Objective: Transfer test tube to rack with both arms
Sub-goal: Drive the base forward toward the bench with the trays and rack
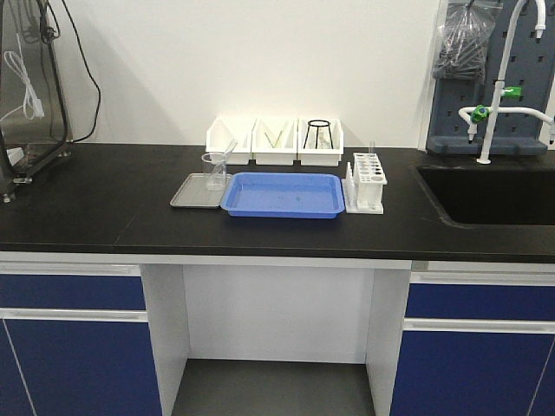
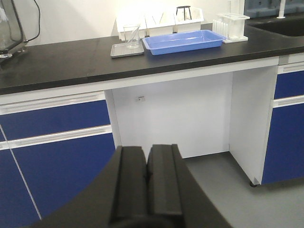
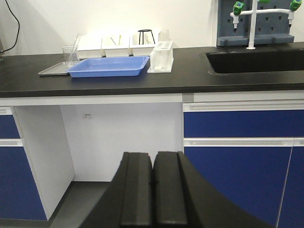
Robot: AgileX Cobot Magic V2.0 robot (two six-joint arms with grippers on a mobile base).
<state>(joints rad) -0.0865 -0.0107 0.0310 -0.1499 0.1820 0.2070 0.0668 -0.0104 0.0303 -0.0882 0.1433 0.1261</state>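
the blue tray [image 1: 279, 194] on the black counter [image 1: 104, 199] is taken as reference. the rack [image 1: 368, 182] is set upright just beside the tray's right end. a grey metal tray [image 1: 192, 192] is placed just beside the blue tray's left end, and a clear beaker [image 1: 214, 171] is stood on it. the test tube [image 1: 228, 150] is leaned in the beaker, its upper end tilted toward the blue tray. three white bins [image 1: 275, 143] are lined up behind the blue tray. the left gripper [image 2: 147, 183] and the right gripper [image 3: 153, 190] are held below counter level, well apart from the blue tray. on each, the jaws are pressed together with nothing between them.
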